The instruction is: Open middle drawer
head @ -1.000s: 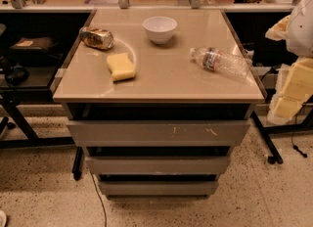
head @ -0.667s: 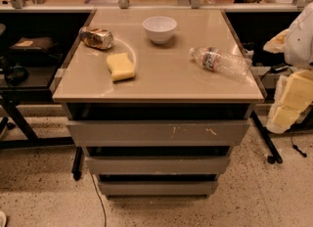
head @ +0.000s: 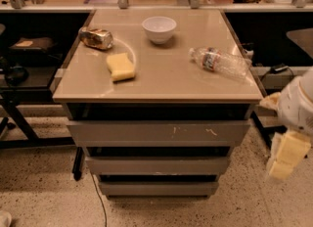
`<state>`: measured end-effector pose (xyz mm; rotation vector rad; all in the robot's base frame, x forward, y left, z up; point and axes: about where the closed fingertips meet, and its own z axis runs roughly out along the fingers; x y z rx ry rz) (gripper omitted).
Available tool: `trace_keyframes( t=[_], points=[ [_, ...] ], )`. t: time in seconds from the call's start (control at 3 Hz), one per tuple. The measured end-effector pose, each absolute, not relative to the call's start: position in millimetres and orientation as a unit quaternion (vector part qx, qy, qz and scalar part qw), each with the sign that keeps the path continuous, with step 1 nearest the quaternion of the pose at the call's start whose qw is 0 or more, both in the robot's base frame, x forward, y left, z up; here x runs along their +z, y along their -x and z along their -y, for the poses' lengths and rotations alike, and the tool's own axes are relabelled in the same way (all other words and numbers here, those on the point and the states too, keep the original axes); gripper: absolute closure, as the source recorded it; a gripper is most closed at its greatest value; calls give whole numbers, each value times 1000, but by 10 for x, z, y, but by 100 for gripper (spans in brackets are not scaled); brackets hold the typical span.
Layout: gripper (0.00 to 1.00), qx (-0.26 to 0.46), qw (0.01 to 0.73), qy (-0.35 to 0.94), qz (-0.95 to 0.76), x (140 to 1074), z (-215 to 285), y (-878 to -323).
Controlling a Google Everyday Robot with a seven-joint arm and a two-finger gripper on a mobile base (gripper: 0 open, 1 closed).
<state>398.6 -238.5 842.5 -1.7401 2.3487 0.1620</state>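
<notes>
The middle drawer (head: pixel 157 165) has a plain grey front and sits shut between the wider scratched top front (head: pixel 159 133) and the narrow bottom front (head: pixel 157 188) of the cabinet. My gripper (head: pixel 286 155), cream-coloured under a white arm segment (head: pixel 298 104), hangs at the right edge of the view. It is to the right of the cabinet, just above tabletop height, and touches nothing.
On the cabinet top (head: pixel 166 81) lie a white bowl (head: pixel 159 28), a crushed can (head: pixel 96 38), a yellow sponge (head: pixel 120 66) and a plastic bottle (head: pixel 219 62) on its side. Dark shelves and table legs flank the cabinet. A cable (head: pixel 98 196) runs across the speckled floor.
My arm and gripper have moved down along the cabinet's right side, to just above tabletop height. The drawers and tabletop objects have not moved.
</notes>
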Motion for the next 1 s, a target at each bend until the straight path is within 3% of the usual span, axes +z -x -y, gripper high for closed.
trace_keyframes(
  t=[0.67, 1.0],
  points=[
    [0, 58, 164, 645, -744, 7387, 2470, -3659],
    [0, 58, 163, 645, -745, 7387, 2470, -3657]
  ],
)
